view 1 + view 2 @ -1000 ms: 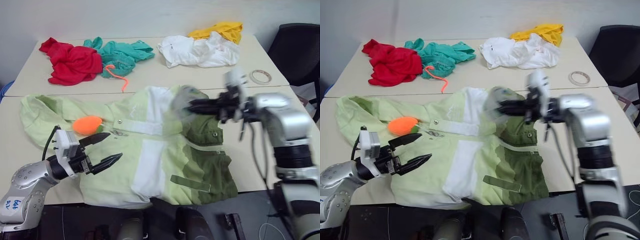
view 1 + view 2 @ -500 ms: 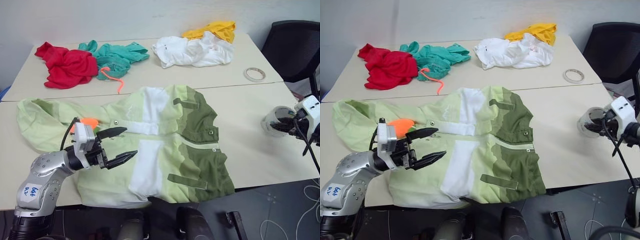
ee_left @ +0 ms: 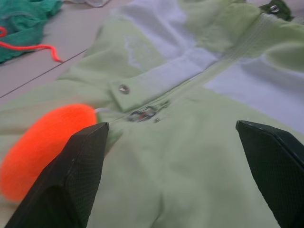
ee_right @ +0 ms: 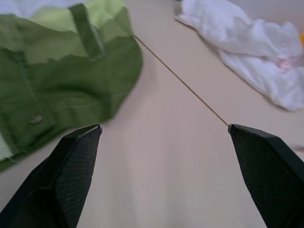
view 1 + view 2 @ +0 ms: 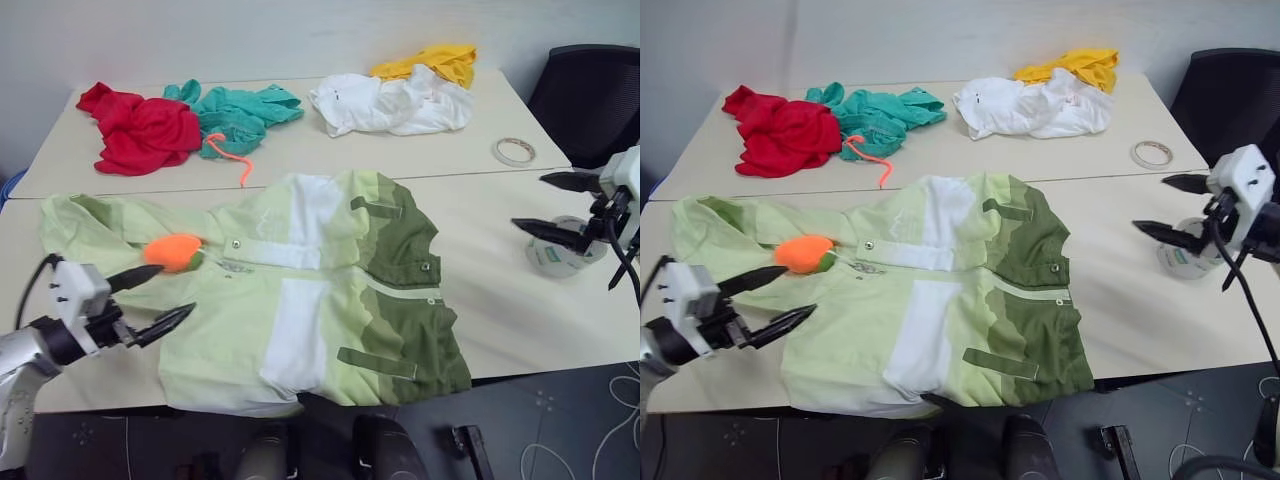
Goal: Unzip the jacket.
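Here the tabletop [image 5: 520,300] is covered across its near middle by the jacket [image 5: 310,290], which is spread flat with its side hanging a little over the near edge and its hood end toward the robot's left. The garment is judged light, thin and limp: it is likely to bunch and slide on the smooth surface if the zip is dragged without the cloth being pinned. A hold is best taken on the small metal zip pull [image 3: 142,114], seen beside a snap button [image 3: 124,88] near the collar, while the fabric next to it is pressed down or pinched by the other arm. Further back, a red garment [image 5: 140,125], a teal one [image 5: 240,110], a white one [image 5: 395,100] and a yellow one [image 5: 430,62] are left in heaps, well apart from the jacket. An orange soft ball [image 5: 173,251] is resting on the jacket near the collar, and a tape roll [image 5: 517,151] lies on the far right. The left gripper [image 5: 160,298] is held over the jacket's left part with jaws spread and nothing between them; the right gripper [image 5: 560,208] is held off to the right, clear of the jacket, jaws likewise spread wide and empty.
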